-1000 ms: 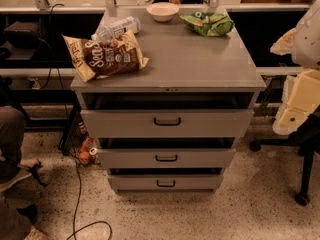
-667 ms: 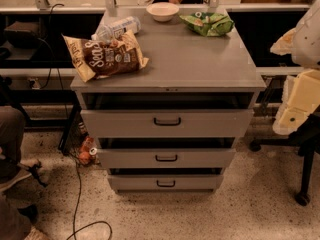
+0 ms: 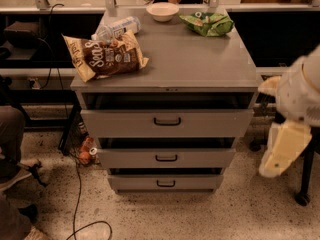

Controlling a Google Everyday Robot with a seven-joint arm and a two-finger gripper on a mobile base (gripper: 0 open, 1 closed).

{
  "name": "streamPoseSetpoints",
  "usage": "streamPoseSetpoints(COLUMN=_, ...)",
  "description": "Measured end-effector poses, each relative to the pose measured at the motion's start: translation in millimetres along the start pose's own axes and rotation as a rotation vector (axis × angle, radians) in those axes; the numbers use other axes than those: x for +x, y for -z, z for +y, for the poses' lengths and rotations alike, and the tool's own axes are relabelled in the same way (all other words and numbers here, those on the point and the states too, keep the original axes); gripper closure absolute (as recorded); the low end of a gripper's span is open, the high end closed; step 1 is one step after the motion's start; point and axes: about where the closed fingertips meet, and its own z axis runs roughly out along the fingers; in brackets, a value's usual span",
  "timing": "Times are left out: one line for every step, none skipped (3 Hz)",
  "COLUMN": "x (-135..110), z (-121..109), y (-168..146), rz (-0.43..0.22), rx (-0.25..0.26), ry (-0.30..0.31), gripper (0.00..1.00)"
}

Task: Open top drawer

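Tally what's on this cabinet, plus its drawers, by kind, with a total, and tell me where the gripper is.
Drawers: 3 (top drawer, middle drawer, bottom drawer)
Snack bags: 2 (brown bag, green bag)
Bowls: 1 (white bowl)
Bottles: 1 (plastic bottle)
Total: 7
The gripper is to the right of the cabinet, apart from the top drawer.

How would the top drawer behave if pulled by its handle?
Top drawer is rigid metal, likely sliding straight; already ajar, so probably unlatched. Its small black handle offers little grip, may slip. Gripper hangs right of the cabinet, apart.
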Motion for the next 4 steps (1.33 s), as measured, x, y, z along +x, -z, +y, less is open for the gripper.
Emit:
streamPoseSetpoints(x=-7.7, z=35.2, y=-59.6, rz=-0.058, rx=-0.071, ry=0.034, gripper=0.0)
streamPoseSetpoints(x=-27.5, z=52.0, y=-129.5, rz=-0.152, rx=-0.133, ry=0.038, gripper=0.0)
streamPoseSetpoints(x=-28.2, z=50.8, y=-130.9, rz=-0.154, rx=-0.129, ry=0.04, gripper=0.0)
streamPoseSetpoints(x=-38.7, z=31.2, y=-154.6, rz=-0.189, rx=-0.069, ry=0.074, gripper=0.0)
